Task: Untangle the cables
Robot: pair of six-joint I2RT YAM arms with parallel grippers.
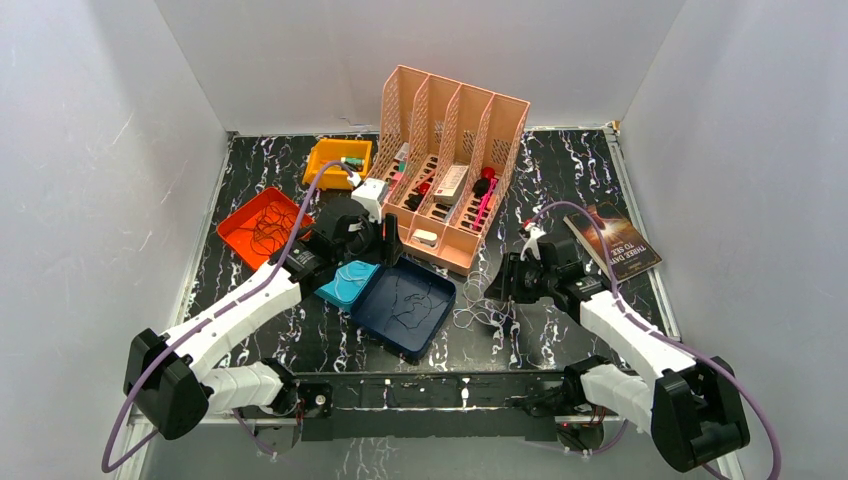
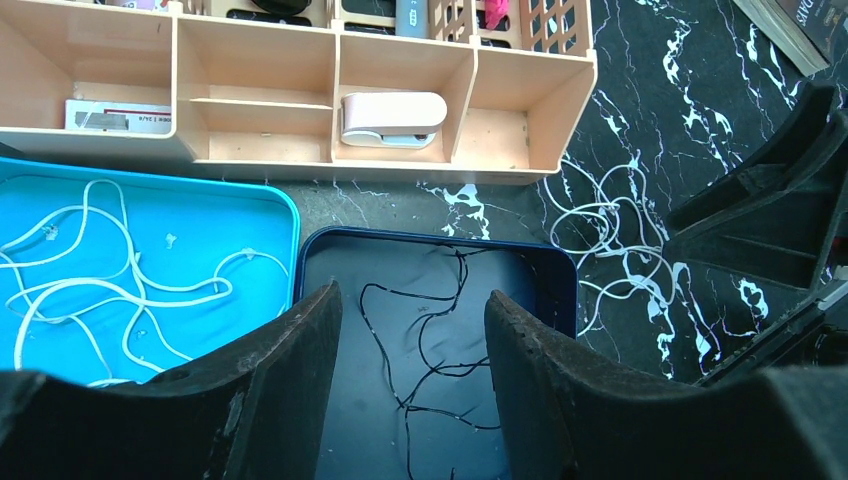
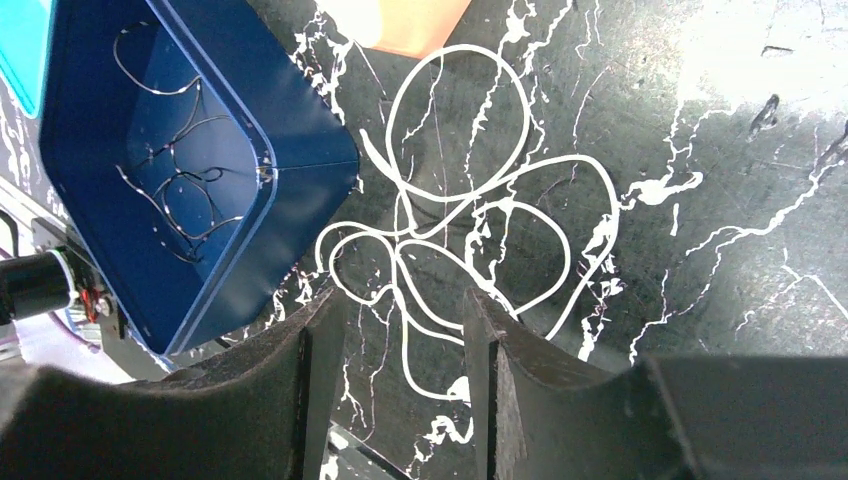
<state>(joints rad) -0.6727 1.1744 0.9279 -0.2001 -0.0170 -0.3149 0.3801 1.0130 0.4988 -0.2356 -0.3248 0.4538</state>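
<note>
A tangle of thin white cables lies on the black marble table just right of the dark blue tray; it also shows in the top view and in the left wrist view. My right gripper is open and empty, low over the tangle's near edge, with a white strand between its fingers. Thin black cables lie loose in the dark blue tray. My left gripper is open and empty above that tray. White cables lie in the cyan tray.
A pink file organizer stands behind the trays, close to my left gripper. A red tray with dark wires sits at the left, a yellow tray behind it. A book lies at the right, beyond my right gripper.
</note>
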